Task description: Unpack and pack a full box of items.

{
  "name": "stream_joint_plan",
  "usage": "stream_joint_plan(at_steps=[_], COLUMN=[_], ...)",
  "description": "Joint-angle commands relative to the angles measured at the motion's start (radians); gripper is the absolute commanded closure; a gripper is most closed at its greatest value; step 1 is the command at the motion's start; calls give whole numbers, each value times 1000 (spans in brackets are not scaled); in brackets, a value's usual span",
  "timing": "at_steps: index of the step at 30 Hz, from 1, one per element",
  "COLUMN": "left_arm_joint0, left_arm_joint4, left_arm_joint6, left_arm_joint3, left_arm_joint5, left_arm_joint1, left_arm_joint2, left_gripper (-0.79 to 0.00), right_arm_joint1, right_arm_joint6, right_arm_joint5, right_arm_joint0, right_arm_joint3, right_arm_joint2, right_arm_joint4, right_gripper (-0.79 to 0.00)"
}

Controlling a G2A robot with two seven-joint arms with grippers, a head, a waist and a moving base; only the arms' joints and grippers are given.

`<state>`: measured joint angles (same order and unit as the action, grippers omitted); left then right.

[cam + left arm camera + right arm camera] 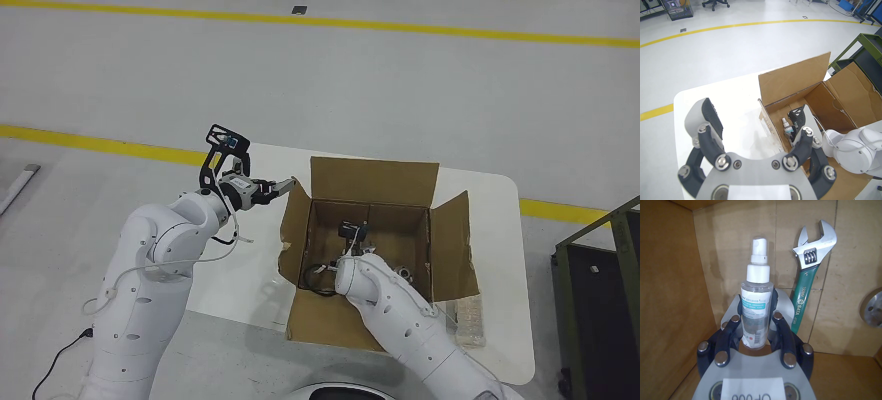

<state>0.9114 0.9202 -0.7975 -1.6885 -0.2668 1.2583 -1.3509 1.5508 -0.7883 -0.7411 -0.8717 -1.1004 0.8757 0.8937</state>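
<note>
Fingers of the left gripper [283, 187] stand spread wide with nothing between them. This gripper hangs above the white bench [495, 195], close to the left flap of the cardboard box [375, 180]. The box sits on the bench with all four flaps turned outward. Inside it, toward the left wall, the right gripper [756, 303] is clamped on the body of a spray bottle [755, 313]. The bottle is clear plastic, with a white pump head under a transparent cap and a white-and-teal printed label. Whether the bottle rests on the box floor I cannot tell. Just beside it, on the floor of the box, lies an adjustable wrench [806, 291] with a bright steel head and a green handle. Farther right in the box is a round metal disc [873, 309]. A piece of bubble wrap lies on the bench, against the box's right side.
</note>
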Motion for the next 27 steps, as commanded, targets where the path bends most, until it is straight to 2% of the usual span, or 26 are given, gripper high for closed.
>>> stream_joint_plan(at_steps=[1,6,11,16,20,23,27], left_arm_joint0=[0,0,0,0,0,0,0], left_arm_joint4=[0,0,0,0,0,0,0], left_arm_joint6=[0,0,0,0,0,0,0], left_arm_joint3=[0,0,0,0,0,0,0], left_arm_joint5=[0,0,0,0,0,0,0], left_arm_joint1=[0,0,0,0,0,0,0], left_arm_joint2=[0,0,0,0,0,0,0], left_gripper=[-785,-785,-785,-785,-785,-785,-785], right_arm_joint1=[1,-3,-27,-66,-98,-114,-125], right_arm_joint6=[2,12,9,-11,-28,-27,-44], right_arm_joint5=[2,31,84,174,260,326,354], right_arm_joint0=[3,-7,-51,-143,-249,-316,-380], right_arm_joint3=[3,-39,-166,-377,-598,-707,-799], right_arm_joint2=[2,15,47,116,187,222,259], right_arm_joint4=[2,25,108,236,339,398,446], right_gripper=[0,0,0,0,0,0,0])
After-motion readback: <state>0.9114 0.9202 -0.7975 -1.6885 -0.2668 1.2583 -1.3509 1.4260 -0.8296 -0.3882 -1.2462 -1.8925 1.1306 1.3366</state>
